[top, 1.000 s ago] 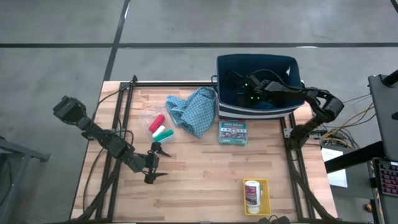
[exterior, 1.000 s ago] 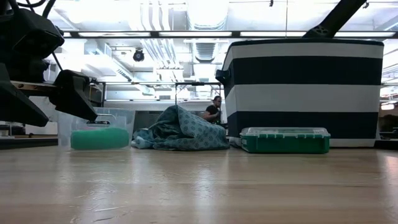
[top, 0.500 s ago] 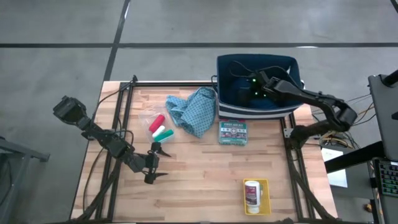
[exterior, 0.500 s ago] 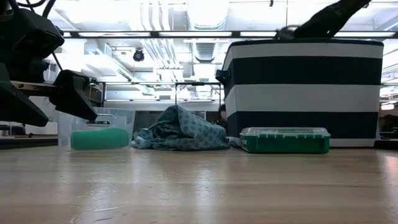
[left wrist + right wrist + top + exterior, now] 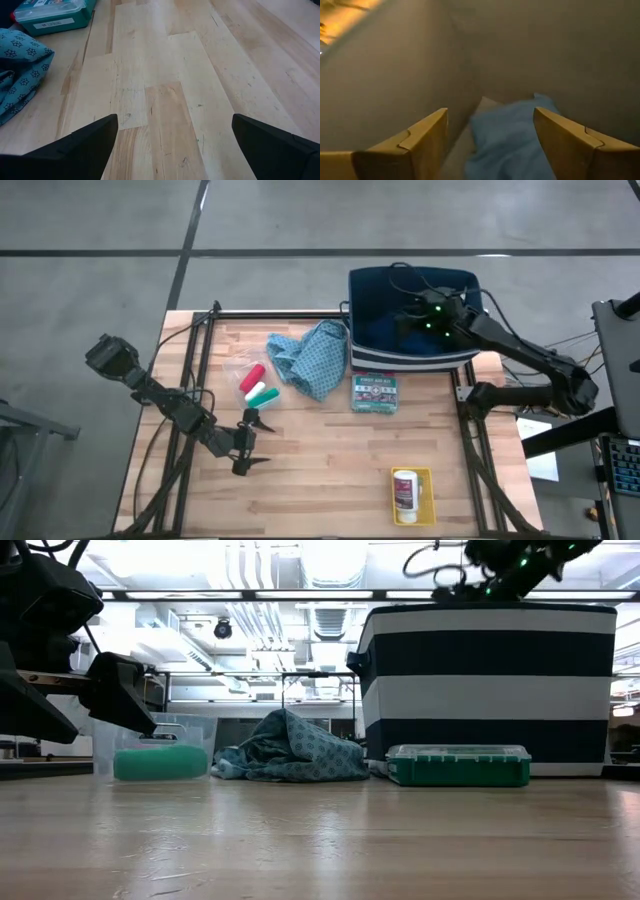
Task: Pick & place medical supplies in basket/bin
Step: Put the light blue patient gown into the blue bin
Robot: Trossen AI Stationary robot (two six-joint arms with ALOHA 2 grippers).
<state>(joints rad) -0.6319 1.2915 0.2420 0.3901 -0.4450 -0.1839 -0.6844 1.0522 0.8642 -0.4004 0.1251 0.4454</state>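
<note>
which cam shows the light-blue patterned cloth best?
High view: the whole light-blue patterned cloth lies unobstructed beside the basket. Low view shows it side-on as a heap. Left wrist view catches only one edge. Right wrist view doesn't show it.

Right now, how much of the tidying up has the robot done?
Done: a blue cloth lies inside the striped basket. In hand: nothing; the right gripper hangs open over the basket. Left: the patterned cloth, the three small cylinders, the green box and the pill bottle remain on the table. The left gripper waits open.
</note>
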